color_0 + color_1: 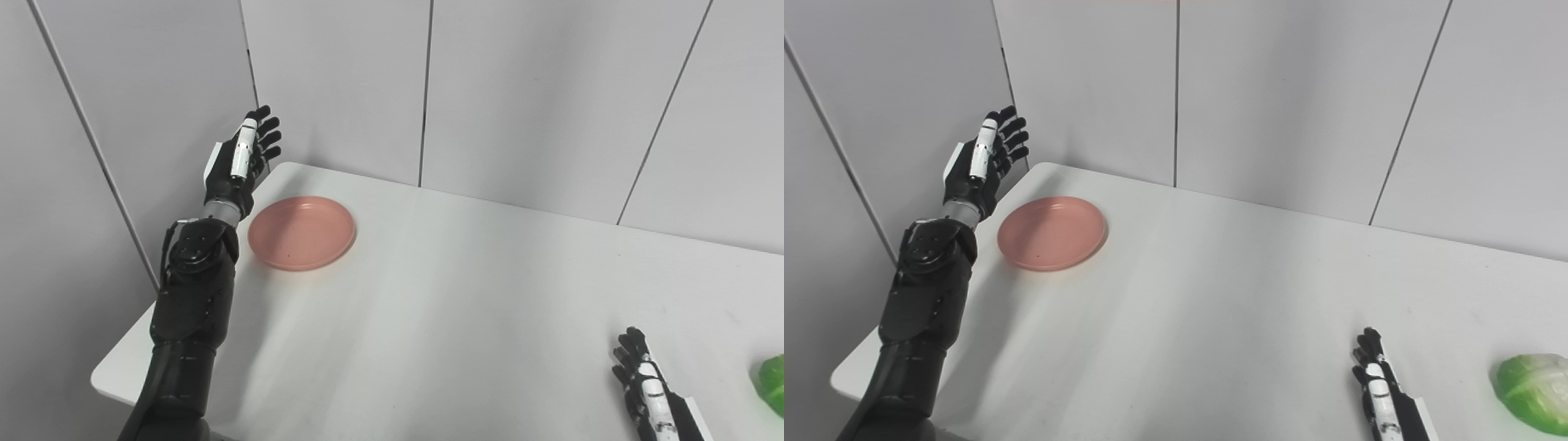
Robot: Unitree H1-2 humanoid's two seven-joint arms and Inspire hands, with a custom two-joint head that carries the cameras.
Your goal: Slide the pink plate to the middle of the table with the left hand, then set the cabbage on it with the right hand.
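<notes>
My left hand (242,162) raised, fingers spread and empty, beside the pink plate (302,233) at ten o'clock on the table (465,306), my right hand (1381,386) released at five o'clock, cabbage (1534,392) just right of it

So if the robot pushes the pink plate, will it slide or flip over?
Probably slide. The pink plate is shallow, wide and lies flat on the smooth white table, so tipping looks unlikely. It seems rigid and likely light, so a sideways nudge from the open left hand might even make it skid or spin.
</notes>
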